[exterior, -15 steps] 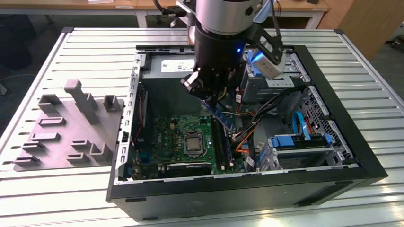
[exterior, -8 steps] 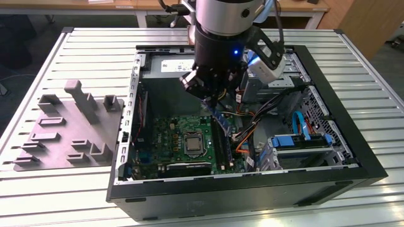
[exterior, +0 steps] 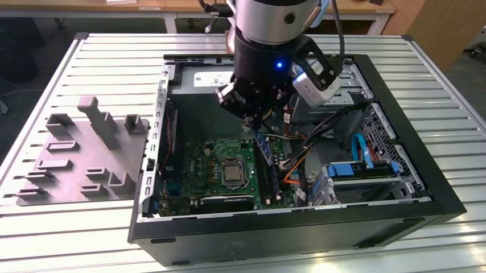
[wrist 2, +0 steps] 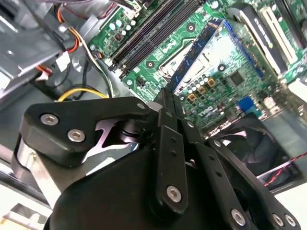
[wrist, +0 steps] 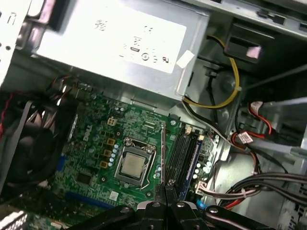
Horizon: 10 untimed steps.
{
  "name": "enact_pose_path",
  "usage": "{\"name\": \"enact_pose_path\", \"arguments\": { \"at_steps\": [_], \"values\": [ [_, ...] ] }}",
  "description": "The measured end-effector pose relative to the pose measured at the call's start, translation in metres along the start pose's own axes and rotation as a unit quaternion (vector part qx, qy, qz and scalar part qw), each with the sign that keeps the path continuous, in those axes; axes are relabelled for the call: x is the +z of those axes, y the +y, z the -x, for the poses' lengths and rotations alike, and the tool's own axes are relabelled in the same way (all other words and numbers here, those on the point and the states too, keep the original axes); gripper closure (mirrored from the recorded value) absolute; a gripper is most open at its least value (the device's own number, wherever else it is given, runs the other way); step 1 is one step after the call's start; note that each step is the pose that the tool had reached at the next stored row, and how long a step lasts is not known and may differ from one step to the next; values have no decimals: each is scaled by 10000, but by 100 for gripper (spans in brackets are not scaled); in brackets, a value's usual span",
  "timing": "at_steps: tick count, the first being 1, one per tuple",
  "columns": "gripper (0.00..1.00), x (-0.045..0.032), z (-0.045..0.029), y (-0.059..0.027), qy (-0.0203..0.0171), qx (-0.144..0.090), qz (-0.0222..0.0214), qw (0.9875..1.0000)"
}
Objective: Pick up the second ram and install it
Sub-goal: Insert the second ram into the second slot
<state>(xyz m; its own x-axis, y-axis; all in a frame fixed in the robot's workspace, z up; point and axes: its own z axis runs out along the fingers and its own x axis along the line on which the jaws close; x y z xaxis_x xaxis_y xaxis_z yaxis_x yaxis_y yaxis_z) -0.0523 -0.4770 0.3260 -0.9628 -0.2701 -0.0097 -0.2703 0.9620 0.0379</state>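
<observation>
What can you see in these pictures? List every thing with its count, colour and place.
computer case: one, black, open, on the table.
table: one, silver slats, under the case.
fixture tray: one, grey, on the table, at the exterior view's left of the case.
motherboard: one, green, inside the case.
drive bracket: one, bright blue, inside the case, exterior view's right.
second ram: one, dark blue, over the motherboard, in the gripper.
gripper: one, black, shut on the second ram.
</observation>
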Motion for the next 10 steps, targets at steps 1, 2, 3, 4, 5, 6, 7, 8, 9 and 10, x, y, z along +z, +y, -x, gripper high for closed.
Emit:
{"name": "enact_pose_path", "arguments": {
  "at_steps": [1, 2, 3, 4, 5, 6, 7, 8, 9, 10],
  "values": [
    [89, 2, 0, 0, -3, 91, -1, 10000],
    [89, 5, 0, 0, -7, 186, -2, 9998],
    [89, 7, 0, 0, -10, 275, -3, 9996],
    [89, 9, 0, 0, -14, 366, -4, 9993],
    [89, 12, 0, 0, -17, 455, -4, 9990],
    [89, 14, 0, 0, -21, 545, -5, 9985],
    [89, 16, 0, -1, -24, 634, -6, 9980],
    [89, 18, 0, -1, -27, 724, -7, 9974],
    [89, 21, 0, -1, -31, 822, -8, 9966],
    [89, 23, 0, -1, -35, 911, -9, 9958]
  ]
}}
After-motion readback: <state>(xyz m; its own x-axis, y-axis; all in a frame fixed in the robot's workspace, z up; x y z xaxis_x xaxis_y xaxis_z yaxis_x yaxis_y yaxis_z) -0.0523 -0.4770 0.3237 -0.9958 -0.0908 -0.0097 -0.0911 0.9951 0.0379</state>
